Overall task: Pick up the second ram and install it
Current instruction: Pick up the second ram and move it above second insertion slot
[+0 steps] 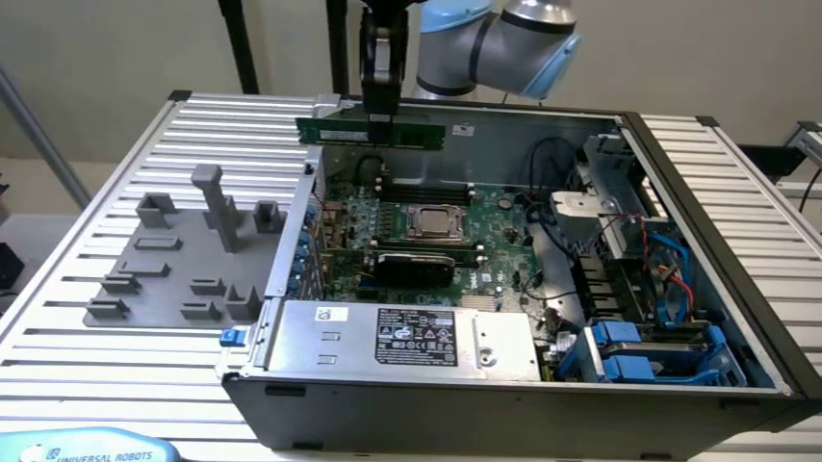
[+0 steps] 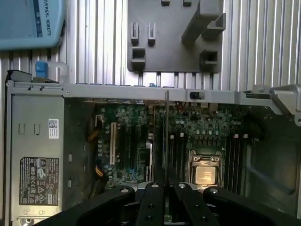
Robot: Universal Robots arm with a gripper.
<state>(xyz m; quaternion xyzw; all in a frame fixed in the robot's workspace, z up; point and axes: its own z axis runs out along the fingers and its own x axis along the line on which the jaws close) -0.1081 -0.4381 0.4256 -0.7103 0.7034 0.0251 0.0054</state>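
Note:
The second ram (image 1: 414,133) is a thin green stick held level and lengthwise above the back left rim of the open computer case (image 1: 514,380). My gripper (image 1: 380,115) is shut on it from above, near its middle. In the wrist view the ram (image 2: 166,127) shows edge-on as a thin line running out from between my fingers (image 2: 153,197). It hangs high above the rim, still well away from the dark slots beside the processor socket (image 2: 205,172). The stick is apart from the board.
A grey block fixture (image 1: 180,269) lies on the ribbed table at the exterior view's left. Inside the case are the power supply (image 1: 411,337), cables and blue drive bays (image 1: 642,351). A blue pendant (image 2: 28,23) sits near the case.

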